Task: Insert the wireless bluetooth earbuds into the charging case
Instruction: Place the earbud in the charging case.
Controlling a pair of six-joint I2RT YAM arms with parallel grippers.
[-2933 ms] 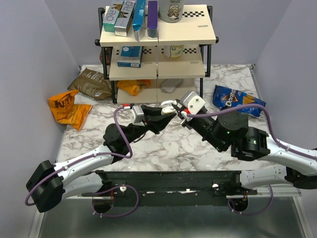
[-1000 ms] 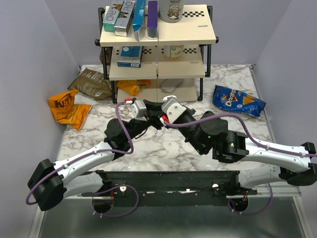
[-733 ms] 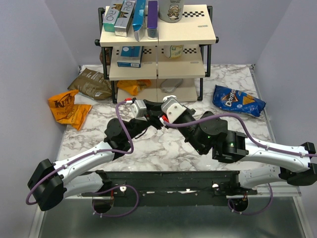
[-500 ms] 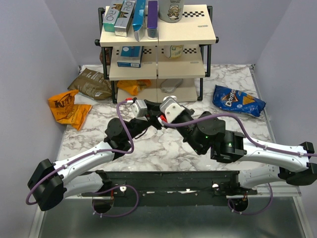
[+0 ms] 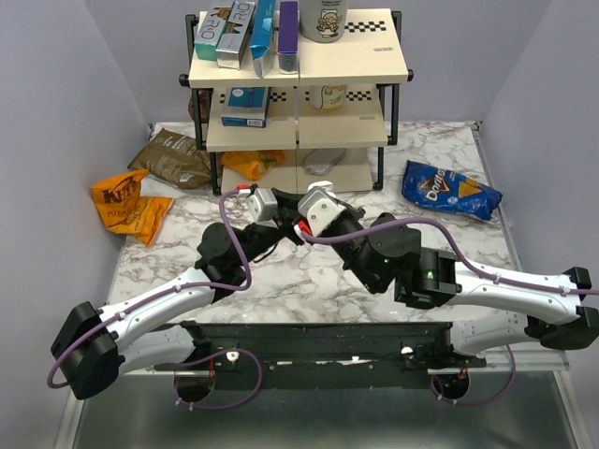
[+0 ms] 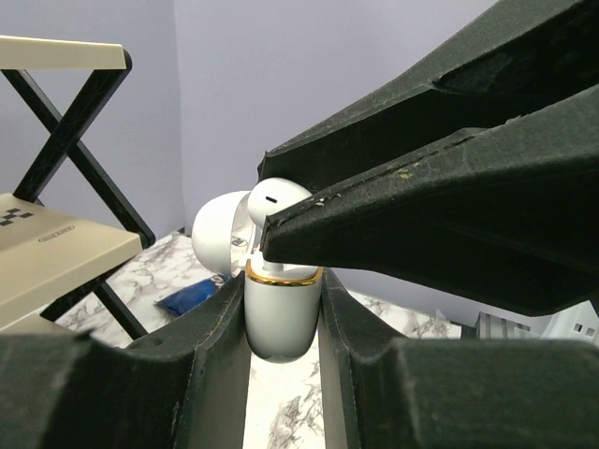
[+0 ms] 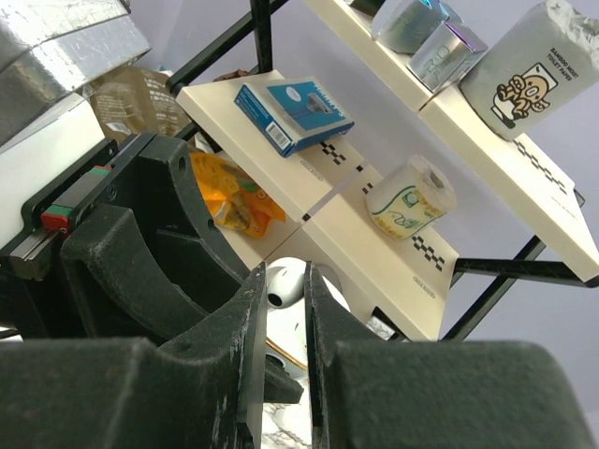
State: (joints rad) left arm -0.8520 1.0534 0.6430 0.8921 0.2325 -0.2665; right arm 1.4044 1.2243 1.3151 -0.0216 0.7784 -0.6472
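Observation:
The charging case (image 6: pixel 281 313) is white with a gold rim, not black, and its lid (image 6: pixel 220 238) is open. My left gripper (image 6: pixel 281 281) is shut on its body and holds it upright above the table. My right gripper (image 7: pixel 283 309) is shut on a white earbud (image 7: pixel 286 281) and holds it at the case's open mouth (image 7: pixel 286 328). In the left wrist view the earbud (image 6: pixel 279 195) sits just above the gold rim, under the right fingers (image 6: pixel 421 215). In the top view both grippers (image 5: pixel 292 223) meet in front of the shelf. A second earbud is not in view.
A wooden shelf rack (image 5: pixel 299 84) with boxes stands right behind the grippers. A blue Doritos bag (image 5: pixel 447 190) lies at the right. An orange bag (image 5: pixel 126 201) and a brown bag (image 5: pixel 173 157) lie at the left. Another orange bag (image 5: pixel 251 164) lies on the bottom shelf.
Since the earliest frame the right gripper has moved left and closer to the left one. In the last second the right arm has edged slightly left.

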